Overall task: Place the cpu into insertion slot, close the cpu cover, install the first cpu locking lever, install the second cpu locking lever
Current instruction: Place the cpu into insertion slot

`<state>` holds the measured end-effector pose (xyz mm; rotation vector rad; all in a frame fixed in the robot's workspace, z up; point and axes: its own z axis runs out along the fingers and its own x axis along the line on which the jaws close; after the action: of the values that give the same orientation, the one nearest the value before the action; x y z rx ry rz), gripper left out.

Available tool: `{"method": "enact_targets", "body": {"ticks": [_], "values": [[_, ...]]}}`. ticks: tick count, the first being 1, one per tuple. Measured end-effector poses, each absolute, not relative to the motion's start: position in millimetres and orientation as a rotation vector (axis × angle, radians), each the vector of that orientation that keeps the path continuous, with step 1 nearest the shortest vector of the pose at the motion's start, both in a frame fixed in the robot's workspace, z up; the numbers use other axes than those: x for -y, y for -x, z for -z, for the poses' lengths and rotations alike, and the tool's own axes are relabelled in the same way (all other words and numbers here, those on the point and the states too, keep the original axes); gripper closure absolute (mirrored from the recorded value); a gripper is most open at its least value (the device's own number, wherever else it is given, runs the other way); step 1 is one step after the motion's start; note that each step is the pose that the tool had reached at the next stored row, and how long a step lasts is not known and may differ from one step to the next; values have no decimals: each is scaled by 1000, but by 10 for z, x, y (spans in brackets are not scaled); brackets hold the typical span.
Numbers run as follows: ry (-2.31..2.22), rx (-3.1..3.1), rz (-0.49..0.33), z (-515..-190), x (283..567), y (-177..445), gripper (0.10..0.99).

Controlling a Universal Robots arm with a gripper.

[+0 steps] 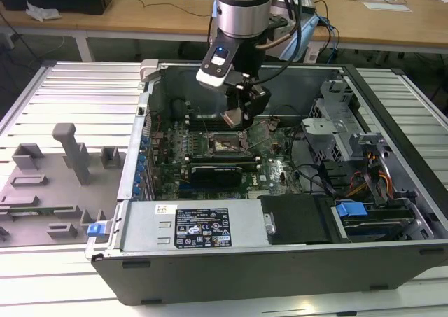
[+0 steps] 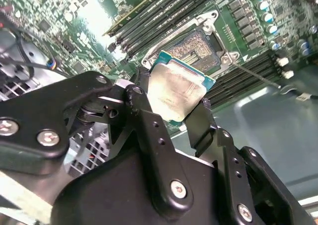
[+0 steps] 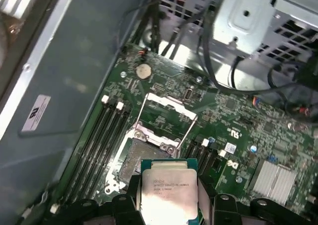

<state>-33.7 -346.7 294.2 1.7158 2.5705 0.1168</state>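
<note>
While the arm hangs inside the open computer case [image 1: 294, 261], the gripper [image 2: 174, 105] is clamped on the cpu [image 2: 183, 83], a black finger pressing each of two opposite edges, silver top showing in both wrist views. That chip is up in the air, just above the insertion slot [image 3: 135, 161] and clear of it. Look at the cpu cover [image 3: 171, 105]: swung open beside the slot, contact field bare, green board [image 1: 274, 170] all around.

Silver cpu [image 2: 176, 93] above open insertion slot [image 2: 196, 48]
</note>
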Motion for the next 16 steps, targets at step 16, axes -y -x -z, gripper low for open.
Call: {"method": "enact_targets", "body": {"ticks": [16], "values": [[-2126, -2227, -101, -2841, 3467, 339, 545]]}}
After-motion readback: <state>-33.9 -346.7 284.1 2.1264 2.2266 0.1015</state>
